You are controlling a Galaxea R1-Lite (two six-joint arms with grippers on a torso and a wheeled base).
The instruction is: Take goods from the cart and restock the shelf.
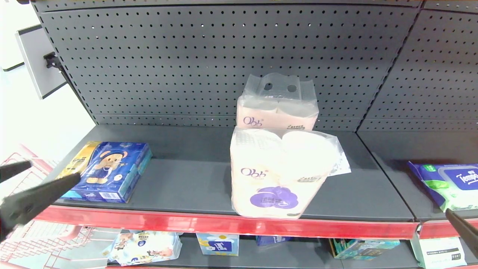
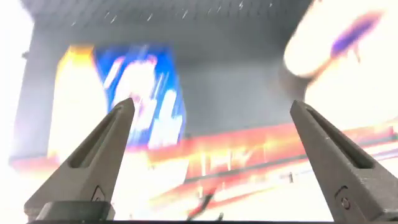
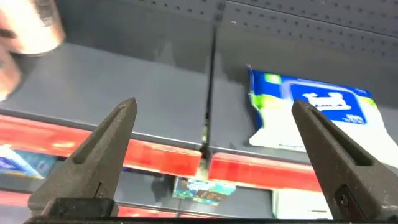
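On the grey shelf (image 1: 186, 175), a blue tissue box (image 1: 108, 170) with a bear picture lies at the left. Two toilet roll packs stand in the middle, one (image 1: 278, 173) at the front edge and one (image 1: 277, 106) behind it. My left gripper (image 1: 54, 171) hovers open and holds nothing, just in front of the shelf's left end. In the left wrist view the gripper (image 2: 211, 104) points at the blue box (image 2: 146, 93). My right gripper (image 3: 214, 102) is open and holds nothing, in front of the shelf's red lip (image 3: 273, 171), near a wet wipes pack (image 3: 317, 115).
A red wire cart (image 1: 22, 239) stands low at the left. The wet wipes pack (image 1: 448, 185) lies on the neighbouring shelf section at the right. A lower shelf holds several tissue packs (image 1: 143, 246). A perforated back panel (image 1: 224, 56) closes the shelf behind.
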